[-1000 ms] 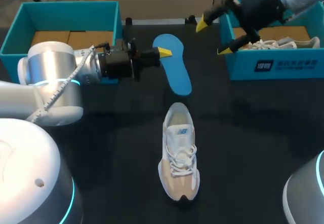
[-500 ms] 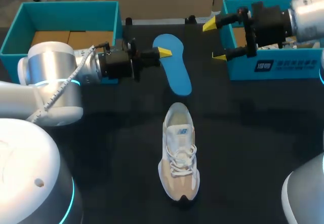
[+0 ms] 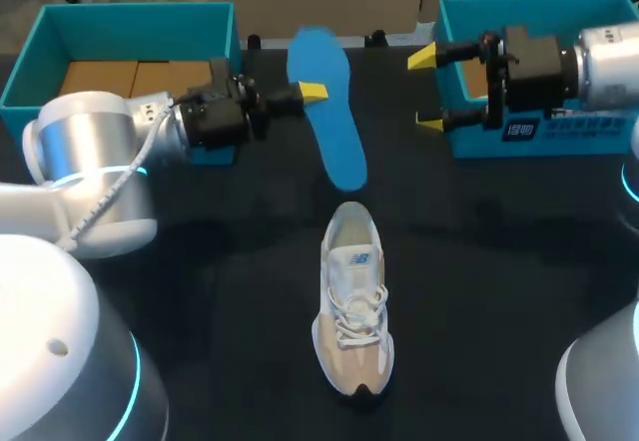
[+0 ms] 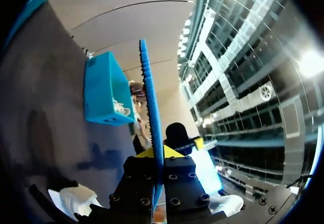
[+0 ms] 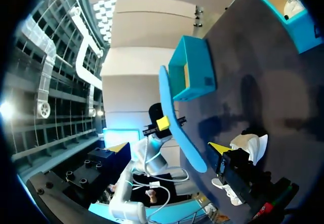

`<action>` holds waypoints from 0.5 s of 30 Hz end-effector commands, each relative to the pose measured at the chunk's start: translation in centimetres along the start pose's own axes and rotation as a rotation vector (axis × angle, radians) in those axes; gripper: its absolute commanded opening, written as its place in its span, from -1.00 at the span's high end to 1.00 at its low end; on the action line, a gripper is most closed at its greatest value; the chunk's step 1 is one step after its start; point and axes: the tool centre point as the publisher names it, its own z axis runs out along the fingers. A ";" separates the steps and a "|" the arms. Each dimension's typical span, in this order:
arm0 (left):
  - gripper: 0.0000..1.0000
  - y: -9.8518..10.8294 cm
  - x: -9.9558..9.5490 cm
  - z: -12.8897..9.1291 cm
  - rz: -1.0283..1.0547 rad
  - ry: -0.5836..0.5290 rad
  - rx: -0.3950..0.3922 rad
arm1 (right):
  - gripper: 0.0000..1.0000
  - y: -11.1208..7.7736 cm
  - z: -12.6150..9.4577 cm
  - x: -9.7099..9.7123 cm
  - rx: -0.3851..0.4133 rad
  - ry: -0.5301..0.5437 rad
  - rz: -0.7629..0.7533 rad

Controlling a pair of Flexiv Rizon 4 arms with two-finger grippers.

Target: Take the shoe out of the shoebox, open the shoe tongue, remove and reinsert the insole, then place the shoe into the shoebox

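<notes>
Blue insole clamped in left tool beyond the shoe; right tool spread beside right shoebox.

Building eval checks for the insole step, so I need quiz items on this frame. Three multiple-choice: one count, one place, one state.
1. How many teal shoeboxes stand on the table?
A one; B two; C three.

2. Where is the white shoe that lies out in the open?
A held up by an arm; B inside a shoebox; C on the table, between the two arms.

3. The left gripper is:
A shut on the blue insole; B open and empty; C shut on the shoe.

Key:
1 B, the head view shows one box at each far corner.
2 C, it rests sole-down on the dark tabletop with nothing touching it.
3 A, the left wrist view shows the insole's edge clamped from both sides.
</notes>
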 end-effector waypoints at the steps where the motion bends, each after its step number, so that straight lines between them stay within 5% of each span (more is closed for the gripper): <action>1: 1.00 -0.3 0.3 -0.9 0.202 0.072 0.018 | -1.00 0.3 0.4 -0.3 0.012 0.026 -0.003; 10: 1.00 -1.5 1.9 -1.4 0.734 0.141 0.020 | -1.00 0.2 0.6 -0.7 0.057 0.086 0.003; 15: 1.00 -2.4 2.1 -1.8 1.048 0.256 0.135 | -1.00 0.2 0.6 -0.7 0.057 0.086 0.003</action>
